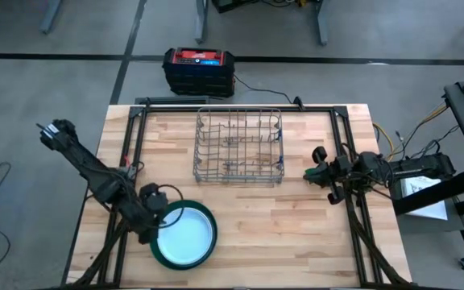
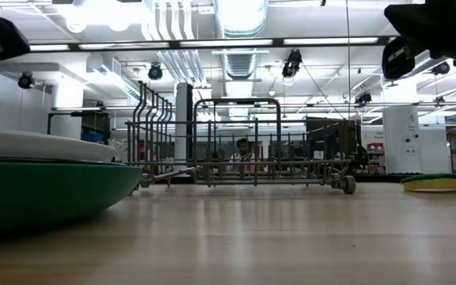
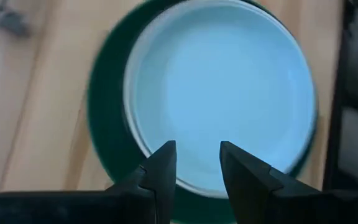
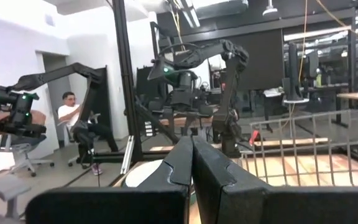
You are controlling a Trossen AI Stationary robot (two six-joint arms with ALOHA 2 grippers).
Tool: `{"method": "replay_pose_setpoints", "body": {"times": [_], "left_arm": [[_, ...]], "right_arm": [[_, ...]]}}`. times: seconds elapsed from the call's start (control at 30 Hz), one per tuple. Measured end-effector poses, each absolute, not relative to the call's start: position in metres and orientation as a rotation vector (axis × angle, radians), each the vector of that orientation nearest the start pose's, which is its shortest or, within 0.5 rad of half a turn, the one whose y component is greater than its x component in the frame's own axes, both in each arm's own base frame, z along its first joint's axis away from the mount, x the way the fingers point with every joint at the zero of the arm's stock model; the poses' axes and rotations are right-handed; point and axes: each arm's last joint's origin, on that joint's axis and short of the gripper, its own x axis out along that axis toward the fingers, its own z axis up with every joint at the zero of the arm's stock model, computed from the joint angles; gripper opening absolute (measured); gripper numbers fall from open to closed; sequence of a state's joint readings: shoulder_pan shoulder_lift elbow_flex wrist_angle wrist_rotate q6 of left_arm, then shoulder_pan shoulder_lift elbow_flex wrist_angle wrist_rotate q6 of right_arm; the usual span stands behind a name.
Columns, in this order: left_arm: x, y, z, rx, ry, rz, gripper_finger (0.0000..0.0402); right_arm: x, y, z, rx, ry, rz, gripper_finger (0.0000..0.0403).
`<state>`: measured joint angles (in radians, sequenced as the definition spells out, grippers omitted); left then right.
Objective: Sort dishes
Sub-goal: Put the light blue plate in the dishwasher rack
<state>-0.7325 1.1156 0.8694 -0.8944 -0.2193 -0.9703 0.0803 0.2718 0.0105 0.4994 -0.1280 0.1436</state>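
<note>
No brand, label or writing can be read anywhere in these views. Two dishes can be counted, both at the near left of the wooden bench (image 1: 296,234): a large dark green plate (image 1: 161,252) with a pale blue plate (image 1: 185,235) stacked inside it. In the low view the same pair shows at the left edge, green plate below and pale one on top.

The left tool (image 1: 153,211) hangs over the stack's left rim. From its wrist camera its two dark fingers (image 3: 161,167) stand a narrow gap apart, above the near edge of the pale blue plate, with nothing between them; whether they touch the plate cannot be told.

At the middle of the bench, toward the far side, stands one grey wire rack (image 1: 238,147), with no dish in it. Beyond the bench's far edge, on the floor, sits one black box with a red top (image 1: 199,70), a cable running from it; its markings are too small to read.

On the right, the right tool (image 1: 319,164) rests near the rack's right side, well apart from the plates, its fingers pressed together and holding nothing. A flat yellow and green object (image 2: 443,183), perhaps a sponge, lies at the right of the bench in the low view.

One seated person (image 4: 76,121) shows in the room beyond, in the right wrist view.
</note>
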Motion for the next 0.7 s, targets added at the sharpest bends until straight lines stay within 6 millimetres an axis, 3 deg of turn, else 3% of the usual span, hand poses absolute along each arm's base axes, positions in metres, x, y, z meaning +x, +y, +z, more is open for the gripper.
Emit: {"method": "replay_pose_setpoints", "body": {"times": [0.17, 0.43, 0.7], "left_arm": [[0.162, -0.138, 0.24, -0.407, 1.115, 0.126, 0.0114], [0.17, -0.145, 0.21, -0.335, 1.246, 0.282, 0.0114], [0.173, -0.148, 0.196, -0.274, 1.299, 0.326, 0.0114]], "right_arm": [[0.113, 0.013, 0.188, 0.204, -0.172, 0.228, 0.0], [0.116, 0.012, 0.186, 0.173, -0.159, 0.176, 0.0], [0.117, 0.011, 0.184, 0.173, -0.145, 0.161, 0.0]]}}
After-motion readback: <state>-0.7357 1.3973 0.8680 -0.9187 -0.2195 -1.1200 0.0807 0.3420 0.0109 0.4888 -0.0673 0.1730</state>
